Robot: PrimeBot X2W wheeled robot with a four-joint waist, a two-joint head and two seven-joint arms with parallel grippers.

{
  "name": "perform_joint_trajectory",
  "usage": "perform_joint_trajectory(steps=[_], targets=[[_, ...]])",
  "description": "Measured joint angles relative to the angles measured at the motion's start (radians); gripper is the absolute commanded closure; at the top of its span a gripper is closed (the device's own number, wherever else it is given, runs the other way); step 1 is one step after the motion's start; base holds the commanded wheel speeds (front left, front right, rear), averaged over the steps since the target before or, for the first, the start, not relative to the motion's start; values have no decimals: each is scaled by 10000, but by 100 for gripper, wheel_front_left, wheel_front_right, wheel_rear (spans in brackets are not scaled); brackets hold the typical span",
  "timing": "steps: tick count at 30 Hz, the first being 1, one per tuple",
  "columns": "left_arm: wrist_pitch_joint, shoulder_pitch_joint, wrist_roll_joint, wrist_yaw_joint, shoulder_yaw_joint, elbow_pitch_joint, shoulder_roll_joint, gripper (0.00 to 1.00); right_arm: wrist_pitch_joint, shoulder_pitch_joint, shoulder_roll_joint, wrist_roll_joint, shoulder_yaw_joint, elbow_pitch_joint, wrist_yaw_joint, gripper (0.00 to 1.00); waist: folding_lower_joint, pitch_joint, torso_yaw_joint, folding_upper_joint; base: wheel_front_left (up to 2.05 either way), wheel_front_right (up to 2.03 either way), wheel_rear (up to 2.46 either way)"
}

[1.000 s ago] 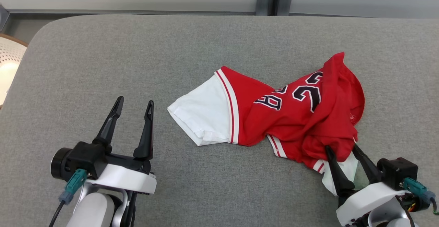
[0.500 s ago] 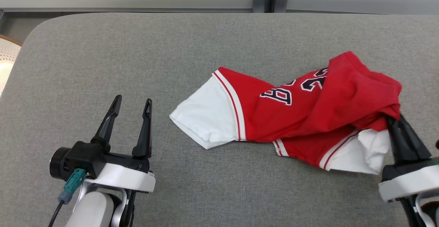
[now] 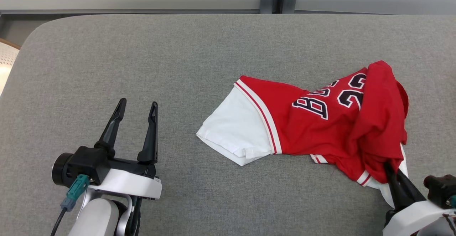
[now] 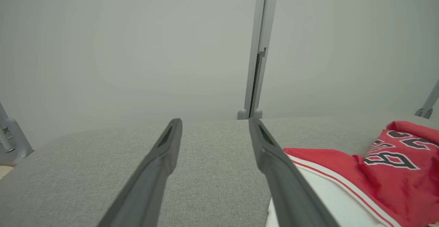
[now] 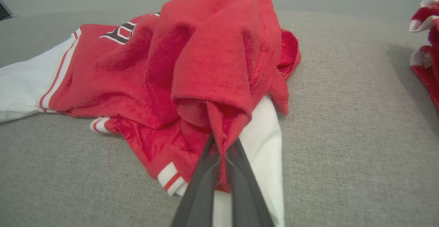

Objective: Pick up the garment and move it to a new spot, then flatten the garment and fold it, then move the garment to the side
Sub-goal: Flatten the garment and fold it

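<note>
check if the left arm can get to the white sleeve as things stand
Probably yes. The left gripper stands open just to the left of the white sleeve, with bare grey surface between them and nothing blocking the way.

A grey woven cloth surface (image 3: 178, 50) spread ahead of and to both sides of the fingers of the left gripper (image 3: 138, 103), and its far corner on their left was rounded off. Straight beyond the fingertips, past the surface's far edge, stood pale grey wall panels (image 4: 120, 48). An upright grey metal post (image 4: 259, 48) joined them, in line with the right-hand finger. Far off to the fingers' left, beyond the surface's edge, sat a pale perforated round object with a wooden rim (image 3: 7, 56). The light was soft and even, with faint shadows.
</note>
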Motion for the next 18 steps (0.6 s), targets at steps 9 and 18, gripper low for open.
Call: perform_joint_trajectory(steps=[9, 18], targets=[[-4, 78, 0, 48, 81, -4, 71, 0, -1151, -3, 800, -290, 360, -77, 0, 0, 0, -163, -211, 0, 0, 0, 0], [-10, 487, -81, 211, 247, -86, 253, 0, -1455, -8, 1041, -575, 418, -1724, 0, 0, 0, -630, -437, 0, 0, 0, 0]])
